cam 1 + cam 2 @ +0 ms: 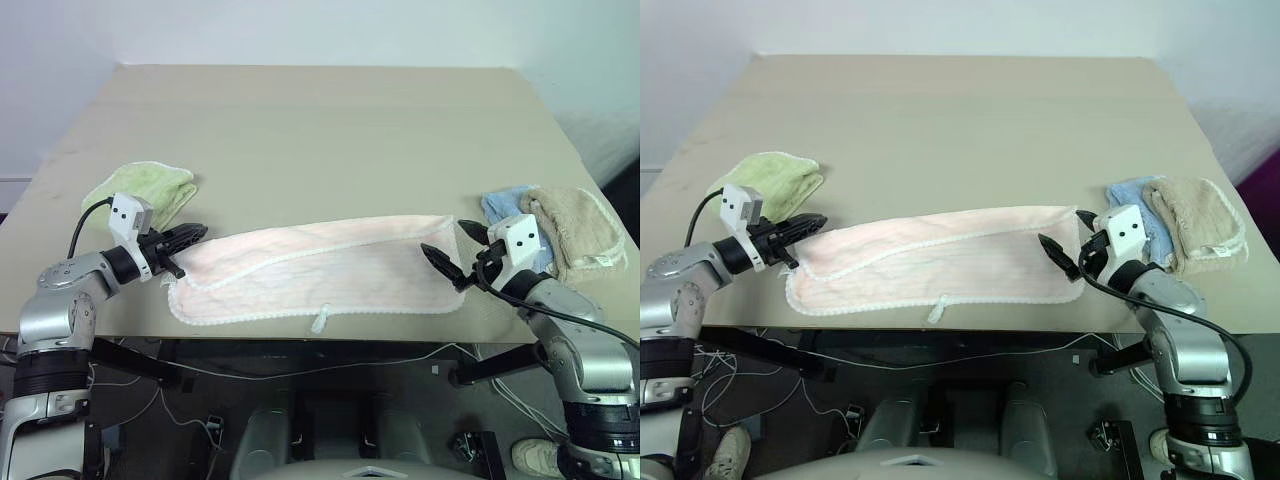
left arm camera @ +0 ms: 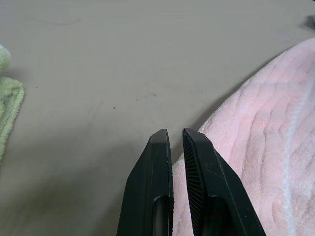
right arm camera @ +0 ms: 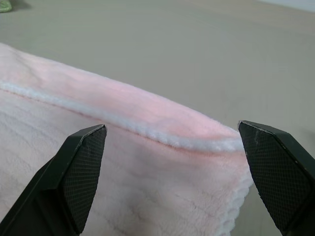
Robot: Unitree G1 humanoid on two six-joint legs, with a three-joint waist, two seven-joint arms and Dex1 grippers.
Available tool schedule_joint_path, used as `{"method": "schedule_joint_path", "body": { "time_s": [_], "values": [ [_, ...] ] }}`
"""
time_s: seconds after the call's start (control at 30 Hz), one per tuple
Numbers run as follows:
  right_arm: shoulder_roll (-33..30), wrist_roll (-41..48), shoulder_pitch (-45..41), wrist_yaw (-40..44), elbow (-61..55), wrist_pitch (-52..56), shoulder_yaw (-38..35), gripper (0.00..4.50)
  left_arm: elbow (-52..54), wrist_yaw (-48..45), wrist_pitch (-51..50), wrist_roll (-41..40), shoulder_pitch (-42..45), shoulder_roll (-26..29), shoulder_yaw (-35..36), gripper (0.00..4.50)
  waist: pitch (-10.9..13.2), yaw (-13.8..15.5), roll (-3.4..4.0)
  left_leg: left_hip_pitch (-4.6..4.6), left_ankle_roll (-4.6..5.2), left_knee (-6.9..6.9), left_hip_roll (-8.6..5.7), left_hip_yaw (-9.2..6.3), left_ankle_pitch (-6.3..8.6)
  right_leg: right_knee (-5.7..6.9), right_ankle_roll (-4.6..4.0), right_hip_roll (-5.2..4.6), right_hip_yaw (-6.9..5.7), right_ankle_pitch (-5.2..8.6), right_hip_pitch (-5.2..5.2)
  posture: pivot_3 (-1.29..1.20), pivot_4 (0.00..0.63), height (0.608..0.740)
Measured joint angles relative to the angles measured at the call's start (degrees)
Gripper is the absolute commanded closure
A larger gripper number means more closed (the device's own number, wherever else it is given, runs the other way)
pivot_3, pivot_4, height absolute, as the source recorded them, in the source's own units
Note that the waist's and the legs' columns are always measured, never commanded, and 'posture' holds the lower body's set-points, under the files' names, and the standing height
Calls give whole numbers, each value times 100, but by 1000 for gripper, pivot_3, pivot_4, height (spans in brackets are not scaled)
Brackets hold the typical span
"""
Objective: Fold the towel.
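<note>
While nearly closed with only a thin slit between its fingers, left gripper (image 1: 196, 233) at the towel's left end, tips beside the upper left corner, no cloth seen pinched between them in the left wrist view. Right gripper (image 1: 457, 254) spread fully wide at the towel's right end, one black finger (image 3: 78, 174) over the pink terry and the other (image 3: 275, 172) past the corner, nothing held.

Just behind the left gripper, a light green towel (image 1: 150, 188), crumpled, apart from the pink cloth. Behind the right gripper, a blue towel (image 1: 503, 203) lying against a beige towel (image 1: 578, 230), both at the right edge of the table (image 1: 330, 130). Nothing lying between either gripper and the towel.

Towel (image 1: 330, 275) pale pink, long axis running left to right along the near edge of the table, far long edge folded over toward the near side so the white scalloped trim (image 3: 147, 129) crosses the top face. Small white loop tag (image 1: 320, 320) hanging at the near edge, around the middle.

Left arm reaching in from the left, gripper pointing rightward and about level. Right arm reaching in from the right, gripper pointing leftward, also about level.
</note>
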State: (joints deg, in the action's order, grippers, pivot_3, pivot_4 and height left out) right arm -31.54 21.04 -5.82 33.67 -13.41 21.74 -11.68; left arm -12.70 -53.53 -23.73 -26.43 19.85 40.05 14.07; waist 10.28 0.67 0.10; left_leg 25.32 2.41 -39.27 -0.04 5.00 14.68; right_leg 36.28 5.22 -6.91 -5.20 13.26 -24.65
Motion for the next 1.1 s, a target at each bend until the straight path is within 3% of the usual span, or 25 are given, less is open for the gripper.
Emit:
{"method": "schedule_joint_path", "body": {
  "time_s": [0.87, 1.1],
  "values": [
    [164, -68, -355, -101, 201, -133, 312, 19, 67, 90, -62, 85, -29, 25, -155, 4029, 0, -15, 0, 0, 0, 0, 0, 1, 0, 1, 0, 3, 0, 0, -1, 0, 150, 701],
    [263, -144, -554, -104, 313, -211, 454, 19, 109, -225, 341, 289, -176, 597, -135, 4029, 0, -14, 0, 1, -1, 1, 1, 1, 0, 0, -1, 3, 0, 0, -3, 0, 150, 701]
  ]
}}
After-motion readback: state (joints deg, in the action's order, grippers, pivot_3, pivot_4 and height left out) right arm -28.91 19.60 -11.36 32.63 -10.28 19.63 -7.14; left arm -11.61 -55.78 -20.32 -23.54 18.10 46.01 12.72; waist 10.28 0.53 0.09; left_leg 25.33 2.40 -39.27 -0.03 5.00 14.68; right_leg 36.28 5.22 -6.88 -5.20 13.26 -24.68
